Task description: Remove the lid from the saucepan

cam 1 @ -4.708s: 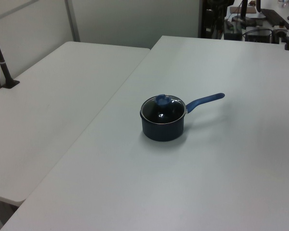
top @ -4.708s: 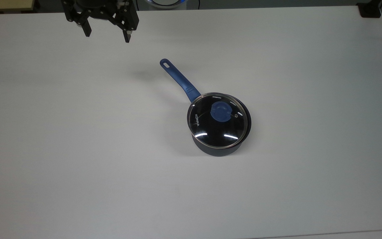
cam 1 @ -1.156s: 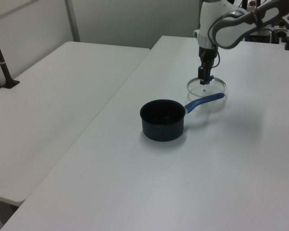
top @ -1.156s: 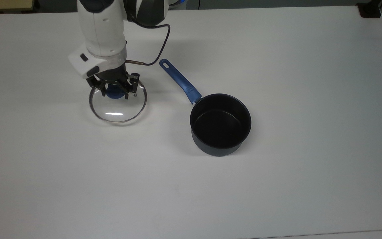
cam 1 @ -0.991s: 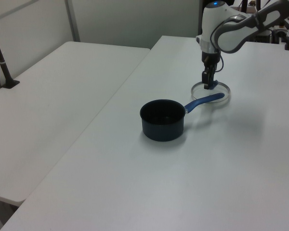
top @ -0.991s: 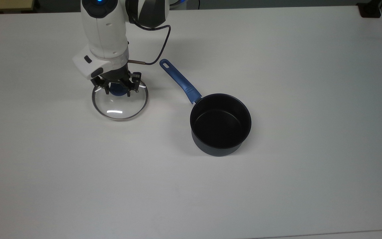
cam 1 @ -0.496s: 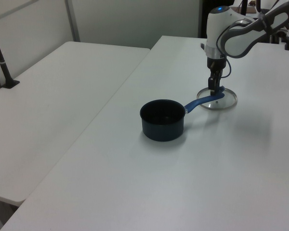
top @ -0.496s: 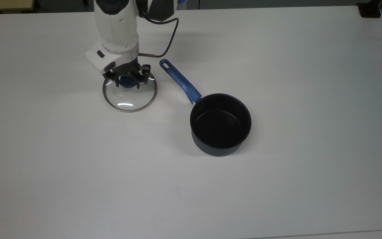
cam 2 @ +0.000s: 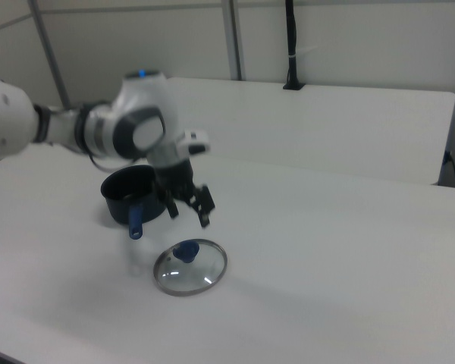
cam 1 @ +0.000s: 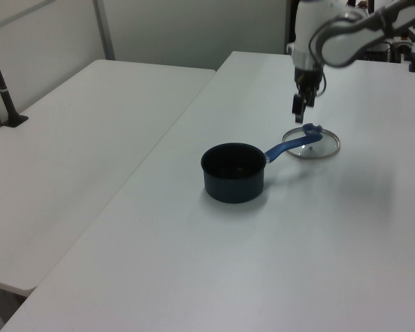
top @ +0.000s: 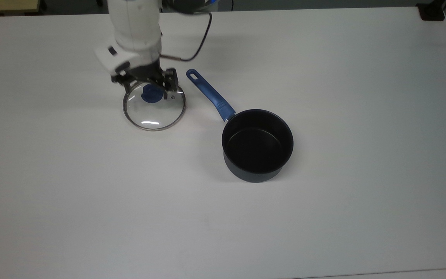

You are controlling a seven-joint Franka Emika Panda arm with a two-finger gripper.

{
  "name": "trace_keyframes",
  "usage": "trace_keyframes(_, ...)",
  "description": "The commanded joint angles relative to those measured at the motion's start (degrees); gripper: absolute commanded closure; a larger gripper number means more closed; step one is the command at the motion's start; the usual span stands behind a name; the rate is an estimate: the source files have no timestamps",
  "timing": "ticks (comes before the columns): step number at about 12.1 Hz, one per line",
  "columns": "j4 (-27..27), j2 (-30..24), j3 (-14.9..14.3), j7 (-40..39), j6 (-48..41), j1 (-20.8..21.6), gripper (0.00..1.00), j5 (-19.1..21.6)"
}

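The black two-finger claw [top: 147, 86] hangs open just above the round clear glass lid [top: 154, 105] lying on the white bench [top: 323, 213], well apart from the uncovered dark saucepan [top: 257, 144]; the removal looks complete, with only a retreat seemingly left.

Lid [top: 154, 105] flat on table [top: 323, 217], off pan [top: 257, 144], at pan's 10 o'clock in top view, well apart. Pan handle [top: 210, 93] points to 11, between them. Gripper [top: 150, 82] above lid, apart.
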Motion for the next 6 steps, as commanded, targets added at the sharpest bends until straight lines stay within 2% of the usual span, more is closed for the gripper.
trace_keyframes(1,10.7,-5.0,-0.4,1.1,-16.0,0.6,0.00,1.0)
trace_keyframes(3,16.5,-5.3,0.2,1.7,-23.5,0.7,0.00,1.2)
trace_keyframes(6,18.6,-7.1,0.2,1.7,-27.0,0.7,0.00,3.4)
